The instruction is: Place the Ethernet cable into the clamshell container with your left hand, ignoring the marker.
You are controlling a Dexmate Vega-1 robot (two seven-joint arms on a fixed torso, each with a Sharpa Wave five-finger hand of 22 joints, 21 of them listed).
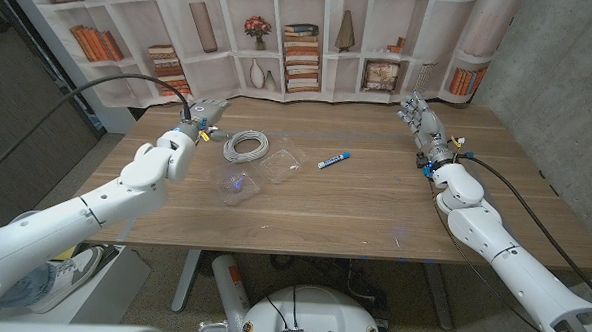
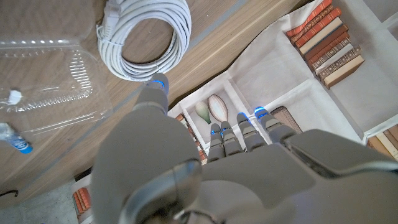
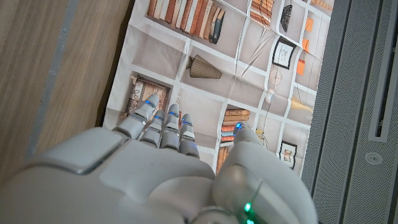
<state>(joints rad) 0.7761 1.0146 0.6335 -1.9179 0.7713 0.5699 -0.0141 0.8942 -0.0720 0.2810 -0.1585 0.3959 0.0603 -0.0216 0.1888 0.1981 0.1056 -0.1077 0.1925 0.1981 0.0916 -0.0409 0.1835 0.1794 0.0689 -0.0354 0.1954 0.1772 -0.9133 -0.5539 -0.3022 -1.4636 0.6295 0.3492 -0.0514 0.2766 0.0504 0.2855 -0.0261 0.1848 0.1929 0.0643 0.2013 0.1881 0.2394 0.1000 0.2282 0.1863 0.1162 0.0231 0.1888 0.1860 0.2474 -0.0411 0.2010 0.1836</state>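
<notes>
A coiled white Ethernet cable (image 1: 245,145) (image 2: 146,34) lies on the wooden table at the back left of centre. Beside it, to its right and front, an open clear clamshell container (image 1: 261,170) (image 2: 43,84) lies spread on the table. My left hand (image 1: 204,116) (image 2: 186,149) hovers just left of the coil, fingers apart, holding nothing, with its thumb tip close to the coil's edge. My right hand (image 1: 419,121) (image 3: 168,168) stands at the far right of the table, fingers stretched out and empty.
A blue-capped white marker (image 1: 333,160) (image 2: 13,142) lies right of the clamshell. A bookshelf-print backdrop (image 1: 282,35) closes off the table's far edge. Bare wood spans the near half of the table.
</notes>
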